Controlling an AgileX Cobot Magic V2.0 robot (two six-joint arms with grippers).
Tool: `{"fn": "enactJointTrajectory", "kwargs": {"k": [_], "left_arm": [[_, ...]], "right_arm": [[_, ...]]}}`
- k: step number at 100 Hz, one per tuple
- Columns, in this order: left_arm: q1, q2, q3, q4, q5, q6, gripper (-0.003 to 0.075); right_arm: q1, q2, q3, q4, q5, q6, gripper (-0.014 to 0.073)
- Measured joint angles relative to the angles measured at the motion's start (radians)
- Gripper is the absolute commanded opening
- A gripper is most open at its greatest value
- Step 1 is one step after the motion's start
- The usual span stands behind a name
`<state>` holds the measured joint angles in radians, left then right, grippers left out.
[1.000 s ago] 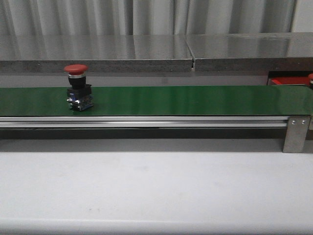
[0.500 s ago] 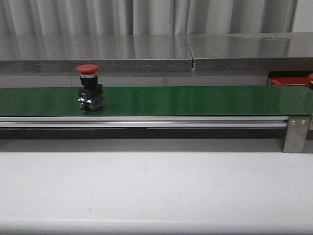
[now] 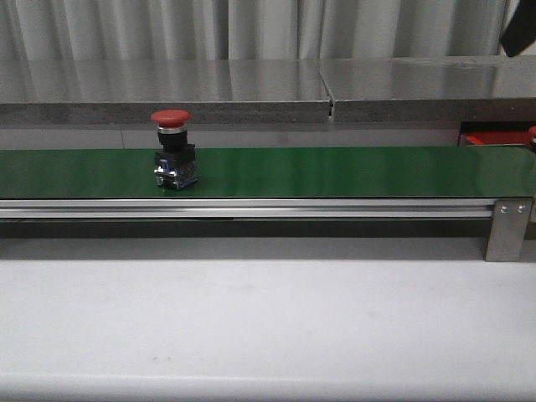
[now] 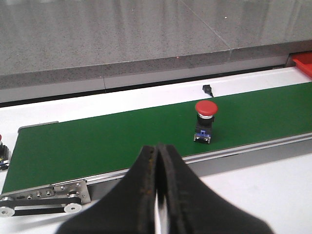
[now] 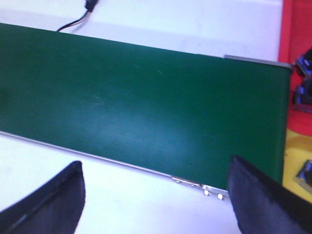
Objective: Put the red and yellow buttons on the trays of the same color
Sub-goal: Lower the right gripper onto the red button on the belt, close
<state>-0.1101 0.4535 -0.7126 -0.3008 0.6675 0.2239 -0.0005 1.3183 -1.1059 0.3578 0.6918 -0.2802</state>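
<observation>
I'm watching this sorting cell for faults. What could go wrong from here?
The red button stands tall on a small base on the green belt; a sideways knock could topple it. The right claw moves open over the belt's end, so a late close may miss. The left claw is shut and would need opening first.

Front view: low, level, facing forward across tabletop [image 3: 268, 318] at green belt [image 3: 335, 172]. Left wrist view: higher, oblique, farther back. Right wrist view: close, steep, over belt's right end. All share belt.
</observation>
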Motion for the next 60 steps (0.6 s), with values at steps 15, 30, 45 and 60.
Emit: {"fn": "enactJointTrajectory", "kwargs": {"k": [15, 30, 45, 60], "left_arm": [[0.0, 0.0, 0.0, 0.0, 0.0, 0.0, -0.002], [0.0, 0.0, 0.0, 0.0, 0.0, 0.0, -0.002], [0.0, 0.0, 0.0, 0.0, 0.0, 0.0, -0.002], [0.0, 0.0, 0.0, 0.0, 0.0, 0.0, -0.002]], "right_arm": [[0.073, 0.044, -0.095, -0.002, 0.068, 0.0, 0.0595], [0.147, 0.111, -0.196, -0.002, 0.131, 0.0, 0.0595], [0.211, 0.194, -0.295, -0.002, 0.178, 0.0, 0.0595], [0.276, 0.296, -0.405, -0.005, 0.239, -0.026, 0.0595]]}}
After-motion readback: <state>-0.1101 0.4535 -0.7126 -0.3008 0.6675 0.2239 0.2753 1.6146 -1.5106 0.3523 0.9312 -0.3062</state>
